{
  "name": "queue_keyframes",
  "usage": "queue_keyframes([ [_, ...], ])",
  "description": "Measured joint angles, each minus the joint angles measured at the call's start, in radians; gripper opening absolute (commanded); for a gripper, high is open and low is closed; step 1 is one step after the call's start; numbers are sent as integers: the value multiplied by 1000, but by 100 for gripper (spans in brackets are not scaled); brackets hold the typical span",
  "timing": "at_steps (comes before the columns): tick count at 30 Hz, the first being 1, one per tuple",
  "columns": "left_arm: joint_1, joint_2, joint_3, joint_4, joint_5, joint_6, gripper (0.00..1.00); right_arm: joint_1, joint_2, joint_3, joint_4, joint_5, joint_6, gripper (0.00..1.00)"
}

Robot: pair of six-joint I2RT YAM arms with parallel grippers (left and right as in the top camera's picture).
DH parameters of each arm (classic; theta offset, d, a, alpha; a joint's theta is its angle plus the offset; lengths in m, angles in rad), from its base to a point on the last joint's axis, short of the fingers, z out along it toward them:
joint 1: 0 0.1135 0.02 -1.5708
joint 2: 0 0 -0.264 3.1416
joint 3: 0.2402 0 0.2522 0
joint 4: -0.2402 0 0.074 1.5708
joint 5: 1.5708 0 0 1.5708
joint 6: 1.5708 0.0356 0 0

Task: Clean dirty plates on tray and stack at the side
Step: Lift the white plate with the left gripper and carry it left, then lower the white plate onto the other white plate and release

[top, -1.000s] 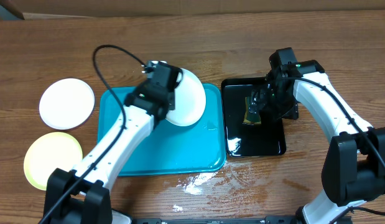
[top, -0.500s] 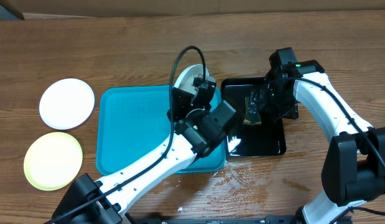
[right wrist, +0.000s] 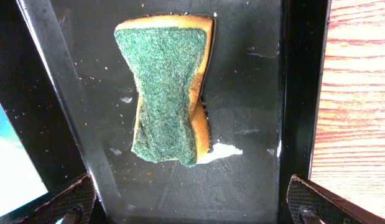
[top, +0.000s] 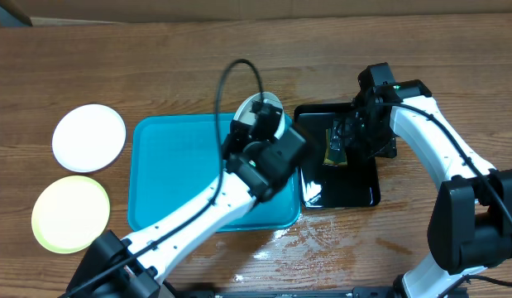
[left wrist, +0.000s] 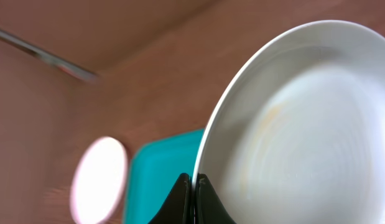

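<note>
The wooden table bears a teal tray. A black tray lies just right of it, and a white plate and a yellow plate lie to its left.

text: none legible | labels, brands: none | numbers, signs: none | views: overhead, both wrists

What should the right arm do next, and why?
Probably lower the right end effector and close on the sponge. Its jaws stand open over the sponge, which lies free in the black tray, while the left end effector grips the faintly stained white plate by its rim.
</note>
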Motion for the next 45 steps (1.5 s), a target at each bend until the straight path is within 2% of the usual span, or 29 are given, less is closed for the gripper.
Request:
queue_keyframes([
  [7, 280, -23, 0, -3, 454, -33, 4, 0, 0, 0, 0, 0, 0, 100],
  [10, 527, -72, 0, -3, 735, -45, 4, 0, 0, 0, 0, 0, 0, 100],
  [11, 650, -97, 0, -3, 853, -52, 4, 0, 0, 0, -1, 0, -1, 100],
  [13, 851, -115, 0, -15, 981, -74, 4, 0, 0, 0, -1, 0, 0, 100],
  [18, 1257, -115, 0, -38, 1078, -127, 4, 0, 0, 0, 0, 0, 0, 100],
  [22, 1464, -113, -1, -13, 1096, -200, 4, 0, 0, 0, 0, 0, 0, 100],
  [25, 1520, -92, -1, 21, 1095, -225, 4, 0, 0, 0, 0, 0, 0, 100],
  [36, 1520, 166, -2, 159, 1089, -285, 4, 0, 0, 0, -1, 0, 0, 100],
  [45, 1483, 182, -3, 180, 1092, -285, 4, 0, 0, 0, 0, 0, 0, 100],
])
